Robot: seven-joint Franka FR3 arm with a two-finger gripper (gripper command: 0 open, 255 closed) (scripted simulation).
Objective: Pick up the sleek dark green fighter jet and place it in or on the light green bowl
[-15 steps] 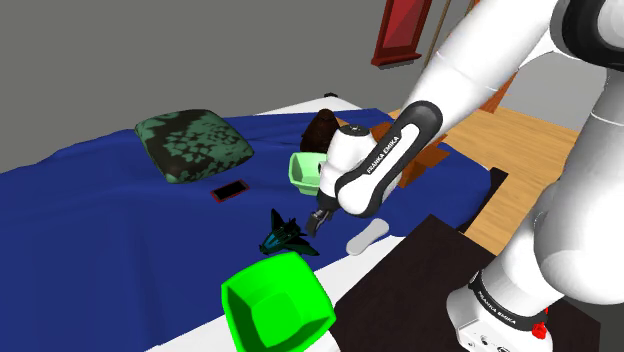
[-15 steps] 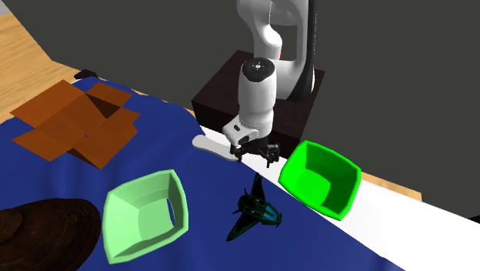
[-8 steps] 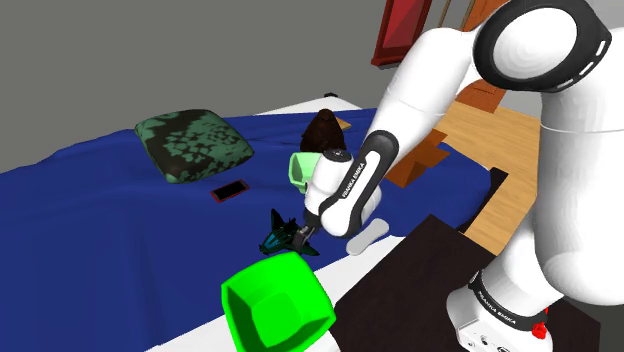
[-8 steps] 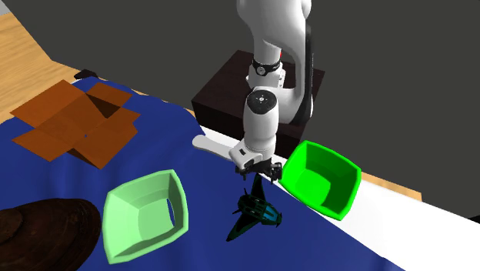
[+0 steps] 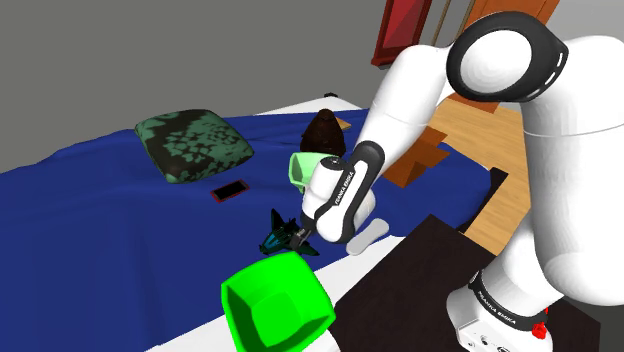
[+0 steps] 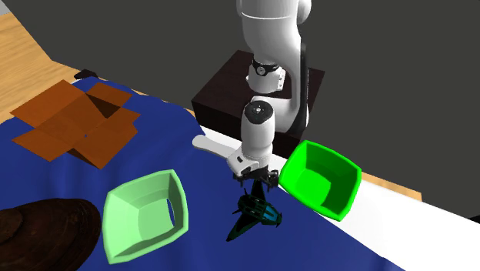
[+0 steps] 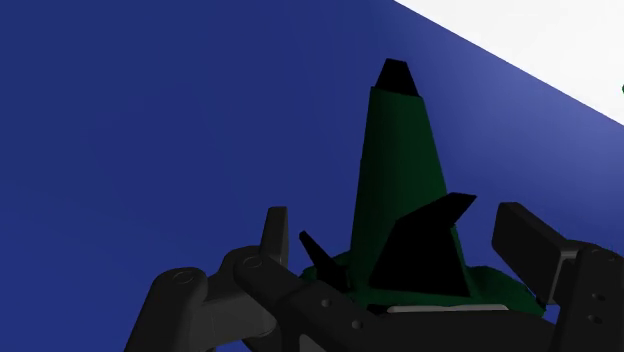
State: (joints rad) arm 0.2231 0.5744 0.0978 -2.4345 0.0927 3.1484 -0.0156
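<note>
The fighter jet (image 6: 255,212) lies near the edge of the blue cover (image 6: 201,258), beside a bright green bowl (image 6: 323,185). The gripper (image 6: 258,178) is open and straddles one of its wings, gripping nothing.

Setting logged: we read this as a bedroom in a home. The work surface is a bed (image 5: 90,190) under a deep blue cover, with a white sheet (image 6: 415,231) at its near edge. On it lie a green-and-black patterned pillow (image 5: 193,145) and, nearby, a red-edged phone (image 5: 230,190). Beyond the bed we see a wooden floor (image 5: 500,130), a plain grey wall (image 5: 150,50) and a red-brown framed panel (image 5: 400,30).
</note>
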